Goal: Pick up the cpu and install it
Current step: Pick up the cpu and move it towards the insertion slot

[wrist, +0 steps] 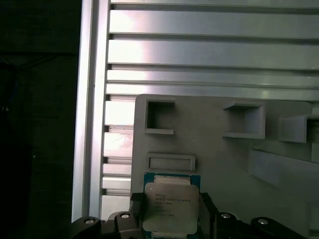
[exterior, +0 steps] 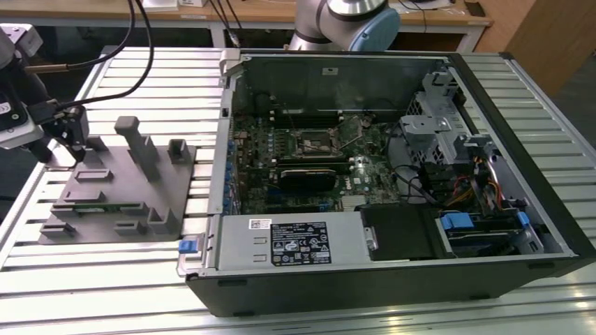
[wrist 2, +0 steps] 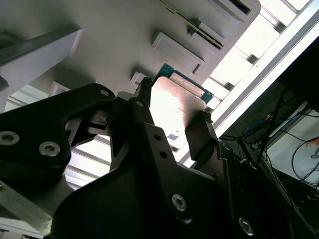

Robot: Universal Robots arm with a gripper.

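stage: pick-up, install pending | gripper (wrist 2: pixel 174 99) apparently pinching cpu (wrist: pixel 169 205) | cpu lifted above grey fixture (wrist: pixel 214 159) edge | socket (exterior: pixel 312 142) in computer case (exterior: pixel 549 209) unfilled

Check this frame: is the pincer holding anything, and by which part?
The pincer appears to clamp the small flat square cpu with pale silver metal top by two opposite side edges, above the grey plastic fixture.

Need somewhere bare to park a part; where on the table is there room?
Bare slats lie on the table in front of the grey fixture, and behind it toward the far edge. The strip between fixture and computer case is narrow. Crowded: the fixture corner where the pincer hangs with the cpu, and the case interior.
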